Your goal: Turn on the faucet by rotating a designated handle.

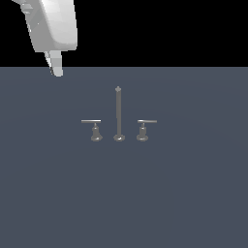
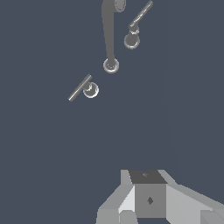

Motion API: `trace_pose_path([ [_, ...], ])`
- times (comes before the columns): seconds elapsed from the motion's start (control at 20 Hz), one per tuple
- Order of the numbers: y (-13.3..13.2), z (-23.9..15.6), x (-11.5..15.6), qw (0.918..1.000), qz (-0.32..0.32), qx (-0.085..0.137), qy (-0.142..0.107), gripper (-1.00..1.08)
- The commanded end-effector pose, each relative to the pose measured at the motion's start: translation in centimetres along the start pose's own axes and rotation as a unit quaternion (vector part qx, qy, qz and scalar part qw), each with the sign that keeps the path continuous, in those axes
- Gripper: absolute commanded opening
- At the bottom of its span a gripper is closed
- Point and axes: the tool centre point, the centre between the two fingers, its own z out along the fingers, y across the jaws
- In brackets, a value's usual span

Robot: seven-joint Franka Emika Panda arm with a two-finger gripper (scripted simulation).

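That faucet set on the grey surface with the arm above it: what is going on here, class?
A simulated robot arm is meant to turn a faucet handle but has not reached it. Its pincer hangs high, off toward the exterior view's left, touching nothing. Whether it is open cannot be told. The faucet's spout stands upright between two lever handles. The handle whose bar reaches leftward is the one to rotate; the other handle mirrors it.

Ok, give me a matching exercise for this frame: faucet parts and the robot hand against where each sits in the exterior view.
Column one:
1. tall thin grey metal spout rod
2. short grey metal handle with leftward lever bar
3. short grey metal handle with rightward lever bar
4. white robot hand

Column two:
A. high at the upper left, touching nothing
B. centre of the set
C. exterior view's right of the rod
D. exterior view's left of the rod

Pairs: 1-B, 2-D, 3-C, 4-A
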Motion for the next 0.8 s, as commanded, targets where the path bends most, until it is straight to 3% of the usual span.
trace_pose_path([
  [0.0, -1.1, 1.2, 0.3, 0.9998, 0.021, 0.000, -0.001, -1.00],
  [0.75, -6.5, 8.0, 3.3, 0.9899, 0.142, -0.005, -0.003, -1.00],
])
